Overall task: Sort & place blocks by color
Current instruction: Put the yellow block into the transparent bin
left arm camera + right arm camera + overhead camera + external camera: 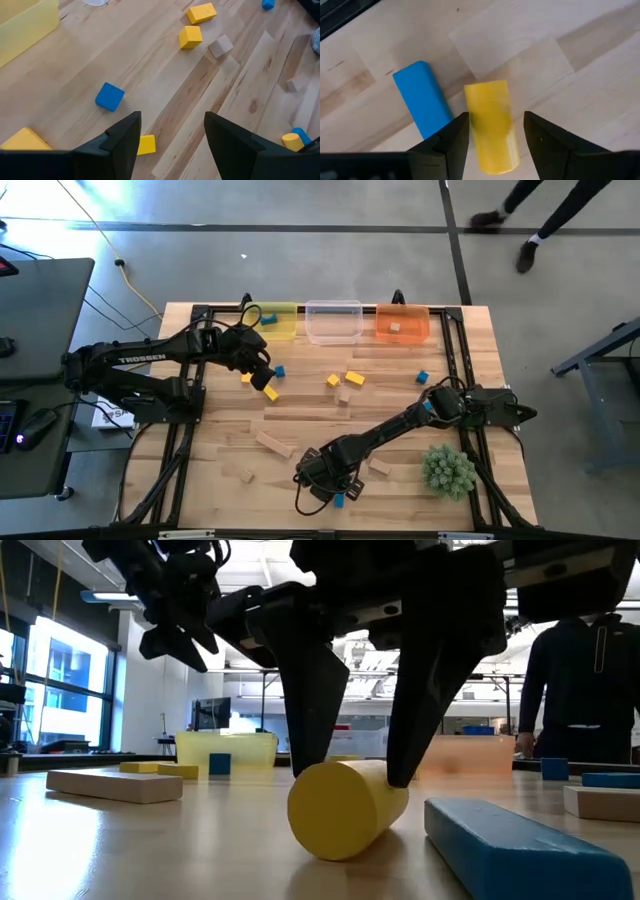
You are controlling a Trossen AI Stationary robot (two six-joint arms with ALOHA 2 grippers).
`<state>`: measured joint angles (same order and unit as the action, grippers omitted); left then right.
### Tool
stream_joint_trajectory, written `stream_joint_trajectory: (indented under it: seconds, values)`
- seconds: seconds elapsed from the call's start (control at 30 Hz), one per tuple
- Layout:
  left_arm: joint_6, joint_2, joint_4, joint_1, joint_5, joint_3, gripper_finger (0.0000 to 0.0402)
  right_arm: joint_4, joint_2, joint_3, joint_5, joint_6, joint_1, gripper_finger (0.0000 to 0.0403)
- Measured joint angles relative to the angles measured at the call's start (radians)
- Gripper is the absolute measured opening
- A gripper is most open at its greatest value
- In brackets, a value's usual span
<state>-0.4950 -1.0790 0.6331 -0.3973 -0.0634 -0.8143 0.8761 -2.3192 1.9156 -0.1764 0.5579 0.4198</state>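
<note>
Light butcher-block wooden table (330,415): bears both arms, three bins and scattered blocks.

Left dark arm: reaches in from the table's left side; left gripper (262,375) hangs above the boards near the yellow bin, fingers (122,137) spread apart with nothing between them.

Right dark arm: stretches from the right edge diagonally toward the near middle; right gripper (492,132) is lowered to the table top, its fingers (310,690) standing either side of a yellow wooden cylinder (345,808) lying on its side. Fingers are parted; whether they press on the cylinder cannot be told.

Spiky green plant ball (448,470): near right corner of the table.

Three translucent bins along the far edge: yellow bin (276,321) holding a blue block; clear bin (333,321); orange bin (402,323) holding a tan block.

Blue wooden bar (422,105): lying flat just beside the yellow cylinder, apart from it.

Long tan wooden bar (274,444): near left of centre.

Two yellow blocks (354,379) with a tan cube (345,395): mid-table.

Small blue cube (109,96): on the boards below the left gripper; another blue cube (422,377) lies toward the right.

Small yellow block (146,144): just beside the left gripper's finger.
</note>
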Motion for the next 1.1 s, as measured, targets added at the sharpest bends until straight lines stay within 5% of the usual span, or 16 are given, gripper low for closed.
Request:
stream_joint_trajectory:
  seconds: [0.4,0.53,0.63,0.97,1.1]
  values:
    - [0.000,0.000,0.003,0.000,0.000,0.000,0.0209,-0.002,-0.045,0.001,0.008,-0.001,-0.003,0.0176]
    - [0.000,0.000,0.004,0.000,0.000,0.000,0.0209,-0.008,-0.045,0.001,0.012,-0.032,-0.004,0.0147]
    - [0.000,0.000,0.006,0.000,0.000,0.000,0.0209,-0.008,-0.045,0.001,0.004,-0.075,-0.009,0.0106]
    - [0.060,0.000,0.014,0.001,0.000,0.000,0.0209,-0.017,-0.041,0.001,-0.018,-0.344,-0.047,0.0105]
    - [0.121,0.000,0.015,0.001,0.011,0.000,0.0209,-0.008,-0.024,0.000,0.087,-0.446,-0.077,0.0105]
